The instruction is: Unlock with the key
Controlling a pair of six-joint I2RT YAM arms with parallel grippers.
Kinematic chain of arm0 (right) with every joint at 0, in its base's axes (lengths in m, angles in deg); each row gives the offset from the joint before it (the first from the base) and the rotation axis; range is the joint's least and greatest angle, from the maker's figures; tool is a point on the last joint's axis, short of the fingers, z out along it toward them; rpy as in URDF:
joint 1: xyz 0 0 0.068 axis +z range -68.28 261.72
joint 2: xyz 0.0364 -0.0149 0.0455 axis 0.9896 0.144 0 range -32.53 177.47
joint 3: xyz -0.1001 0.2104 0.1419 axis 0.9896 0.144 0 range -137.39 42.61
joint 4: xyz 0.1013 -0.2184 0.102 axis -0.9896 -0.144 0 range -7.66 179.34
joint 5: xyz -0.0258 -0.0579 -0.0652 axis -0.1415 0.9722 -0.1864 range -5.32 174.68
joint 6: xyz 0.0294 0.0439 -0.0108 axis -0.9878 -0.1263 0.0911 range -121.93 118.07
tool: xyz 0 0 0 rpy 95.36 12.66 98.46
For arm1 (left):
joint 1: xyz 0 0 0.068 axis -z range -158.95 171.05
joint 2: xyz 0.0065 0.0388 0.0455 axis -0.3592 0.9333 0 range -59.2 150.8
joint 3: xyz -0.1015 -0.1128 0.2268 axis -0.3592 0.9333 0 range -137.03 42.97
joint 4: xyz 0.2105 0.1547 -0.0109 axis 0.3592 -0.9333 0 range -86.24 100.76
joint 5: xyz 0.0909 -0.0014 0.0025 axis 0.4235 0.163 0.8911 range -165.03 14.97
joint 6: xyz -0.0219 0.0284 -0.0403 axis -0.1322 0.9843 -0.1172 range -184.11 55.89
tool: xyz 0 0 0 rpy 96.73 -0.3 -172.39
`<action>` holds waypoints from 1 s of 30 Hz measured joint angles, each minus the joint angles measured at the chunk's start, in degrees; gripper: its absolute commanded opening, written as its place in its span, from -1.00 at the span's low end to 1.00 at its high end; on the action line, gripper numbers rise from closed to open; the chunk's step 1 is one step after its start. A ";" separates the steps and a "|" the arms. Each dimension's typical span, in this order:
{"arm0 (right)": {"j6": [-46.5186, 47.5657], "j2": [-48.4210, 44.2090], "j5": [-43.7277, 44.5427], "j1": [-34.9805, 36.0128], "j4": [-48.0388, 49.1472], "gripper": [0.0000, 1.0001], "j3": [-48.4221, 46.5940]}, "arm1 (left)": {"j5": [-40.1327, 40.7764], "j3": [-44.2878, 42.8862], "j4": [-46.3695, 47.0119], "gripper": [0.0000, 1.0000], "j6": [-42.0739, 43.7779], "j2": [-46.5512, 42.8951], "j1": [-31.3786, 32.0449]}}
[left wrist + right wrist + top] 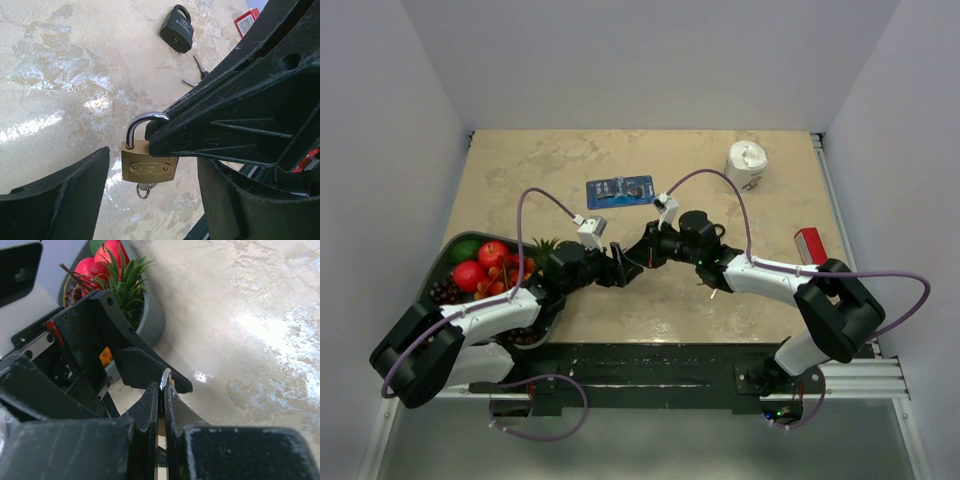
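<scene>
Table (530,165): fruit bowl (444,257), blue packet (620,191), white roll (747,165), red box (809,243), black padlock (177,29).

A white brand word, seemingly beginning "KA", is showing on the black metal padlock (177,34); the small brass padlock (148,166) is bearing unreadable embossing.

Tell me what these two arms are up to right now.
The right gripper has its fingers shut on the steel shackle of a small brass padlock, which has a tiny silver key in its keyhole. The left gripper has its fingers open on either side of the lock's body, gripping nothing. Farther off, a black padlock lies on the table with the black-headed keys beside it, both untouched.
</scene>
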 measured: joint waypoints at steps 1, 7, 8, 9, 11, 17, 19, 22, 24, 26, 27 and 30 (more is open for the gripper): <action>-0.24 0.00 -0.44 -0.09 0.15 -1.00 0.00 | -0.04 0.00 0.00 0.34 0.02 0.00 -0.04; -0.72 0.00 -1.99 -0.46 0.31 -1.00 0.00 | -0.13 0.00 0.04 0.03 -0.02 0.00 -0.26; -0.72 0.00 -2.34 -0.52 0.31 -1.00 0.00 | -0.15 0.00 0.04 -0.03 -0.02 0.00 -0.26; -0.72 0.00 -2.49 -0.57 0.31 -1.00 0.00 | -0.15 0.00 0.09 -0.09 -0.04 0.00 -0.28; -0.68 0.00 -2.62 -0.59 0.31 -1.00 0.00 | -0.44 0.00 0.42 -0.37 0.00 0.00 -0.28; -0.28 -0.04 -3.08 -0.63 0.28 -1.00 0.00 | -0.94 0.02 0.50 -1.00 -0.07 0.04 -0.26; -0.26 -0.17 -2.99 -0.63 0.13 -0.89 0.00 | -1.05 0.02 0.72 -1.00 -0.11 0.20 -0.28; -0.55 -0.90 -2.29 -0.68 -0.66 -0.29 0.13 | -1.49 0.02 1.51 -1.00 -0.72 0.70 -0.31; -1.20 -2.43 -1.60 -1.01 -0.39 -0.11 0.96 | -1.64 0.02 1.97 -1.00 -1.84 0.76 -0.35; -1.88 -5.42 -0.76 -1.81 0.63 0.01 2.71 | -1.01 0.02 2.12 -1.00 -3.89 0.81 -1.14; -2.27 -7.34 -0.39 -2.16 1.16 0.03 3.76 | -0.37 0.04 2.58 -1.00 -5.03 0.81 -1.70; -2.78 -13.14 1.38 -2.43 3.17 0.04 7.54 | 1.81 0.35 4.28 -1.00 -9.25 0.68 -3.02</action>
